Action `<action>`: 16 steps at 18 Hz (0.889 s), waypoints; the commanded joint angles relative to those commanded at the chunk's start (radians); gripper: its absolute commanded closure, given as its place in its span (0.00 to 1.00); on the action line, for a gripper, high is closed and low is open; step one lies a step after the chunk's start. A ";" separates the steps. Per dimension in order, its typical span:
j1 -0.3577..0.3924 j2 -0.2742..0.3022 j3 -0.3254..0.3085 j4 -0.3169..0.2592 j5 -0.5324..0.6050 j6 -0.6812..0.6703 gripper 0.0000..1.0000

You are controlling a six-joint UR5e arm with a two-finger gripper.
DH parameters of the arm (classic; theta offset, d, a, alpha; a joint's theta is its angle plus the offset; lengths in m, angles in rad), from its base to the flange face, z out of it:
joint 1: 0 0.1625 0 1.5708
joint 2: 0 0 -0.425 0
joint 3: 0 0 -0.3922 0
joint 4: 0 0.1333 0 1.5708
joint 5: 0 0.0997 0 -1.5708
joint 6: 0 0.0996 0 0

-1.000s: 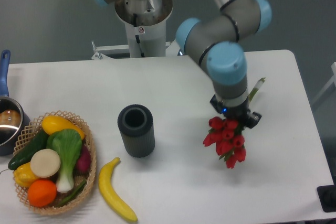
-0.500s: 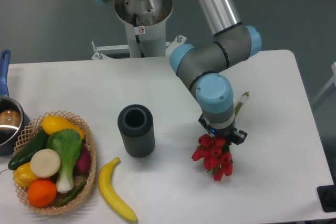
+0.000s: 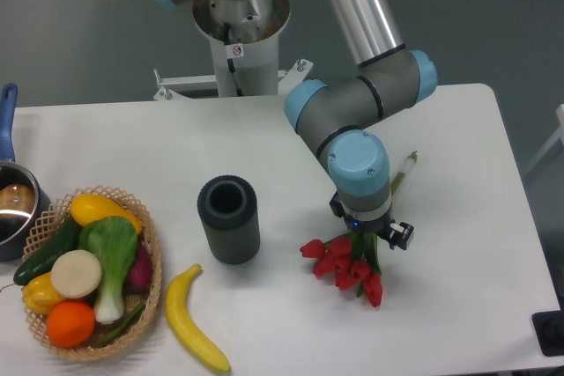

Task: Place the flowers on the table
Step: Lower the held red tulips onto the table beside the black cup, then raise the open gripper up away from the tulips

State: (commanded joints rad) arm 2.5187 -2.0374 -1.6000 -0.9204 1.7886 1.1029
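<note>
The flowers (image 3: pixel 345 267), a bunch of red tulip buds with green stems, lie low on the white table (image 3: pixel 463 244) right of centre. The buds fan out towards the front left and look to be touching the tabletop. The stems run back and to the right, and their tip (image 3: pixel 404 167) shows behind the wrist. My gripper (image 3: pixel 370 233) points straight down over the stems just behind the buds. It is shut on the flowers, and its fingers are mostly hidden under the wrist.
A dark upright cylinder vase (image 3: pixel 228 219) stands left of the flowers. A banana (image 3: pixel 192 319) lies near the front edge. At the left, a woven basket (image 3: pixel 152 248) holds several vegetables and fruits, with a pot (image 3: pixel 12 204) behind it. The arm's base (image 3: pixel 240 19) stands at the back.
The gripper has moved left and down with the flowers. The buds now spread out flat against the tabletop instead of hanging bunched.
</note>
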 joint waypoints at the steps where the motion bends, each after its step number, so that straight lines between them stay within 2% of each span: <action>1: 0.009 0.028 0.011 -0.003 0.008 0.003 0.00; 6: 0.075 0.121 0.040 -0.017 -0.017 0.011 0.00; 9: 0.133 0.169 0.061 -0.024 -0.087 0.122 0.00; 13: 0.239 0.249 0.060 -0.118 -0.182 0.256 0.00; 16: 0.308 0.296 0.061 -0.211 -0.232 0.423 0.00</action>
State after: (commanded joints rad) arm 2.8269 -1.7413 -1.5386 -1.1318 1.5570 1.5257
